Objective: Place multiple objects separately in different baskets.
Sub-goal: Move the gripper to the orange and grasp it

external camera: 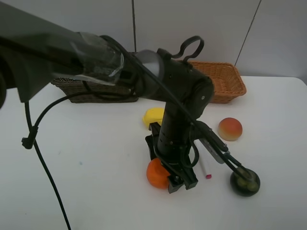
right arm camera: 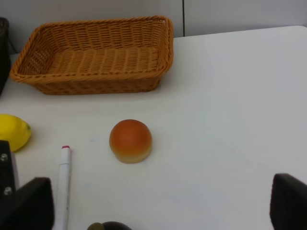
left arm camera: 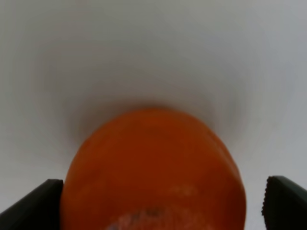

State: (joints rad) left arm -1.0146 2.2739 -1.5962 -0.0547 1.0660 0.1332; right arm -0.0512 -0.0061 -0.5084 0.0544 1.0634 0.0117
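Observation:
The orange [external camera: 156, 173] lies on the white table, and my left gripper [external camera: 169, 178] reaches down over it, open. In the left wrist view the orange [left arm camera: 153, 163] fills the gap between the two dark fingertips [left arm camera: 33, 206], and I see no squeeze on it. The yellow lemon [external camera: 153, 116] sits just behind the arm, and the white pink-tipped marker [external camera: 205, 168] lies beside it. Further right are the peach [external camera: 230, 129] and the dark green mangosteen [external camera: 245, 182]. My right gripper [right arm camera: 158, 206] is open and empty, facing the peach [right arm camera: 130, 140].
The dark brown basket [external camera: 81, 91] stands at the back left, largely hidden by the left arm. The light orange-tan basket [external camera: 223, 79] stands at the back right and looks empty in the right wrist view [right arm camera: 96, 57]. A black cable hangs at the left.

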